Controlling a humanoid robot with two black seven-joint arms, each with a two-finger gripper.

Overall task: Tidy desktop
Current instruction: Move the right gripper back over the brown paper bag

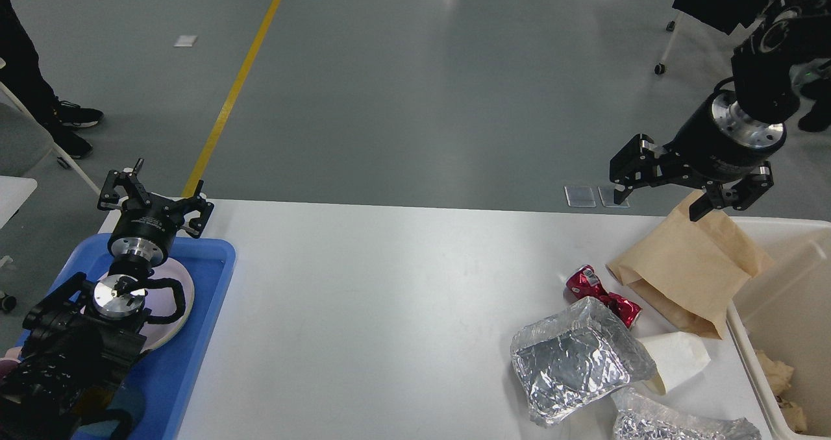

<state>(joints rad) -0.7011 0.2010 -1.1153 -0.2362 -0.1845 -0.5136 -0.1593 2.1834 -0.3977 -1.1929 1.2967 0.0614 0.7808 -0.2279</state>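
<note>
The white desktop fills the lower view. At its right lie a brown paper bag, a crushed red can, a crumpled foil tray, a white paper piece and a second foil piece. My right gripper hangs open in the air above the bag's far end, holding nothing. My left gripper stands open over the far end of the blue tray, also holding nothing.
A white plate lies in the blue tray under my left arm. A cream bin with crumpled paper inside stands at the right edge. A person's legs and chair legs are on the floor at far left.
</note>
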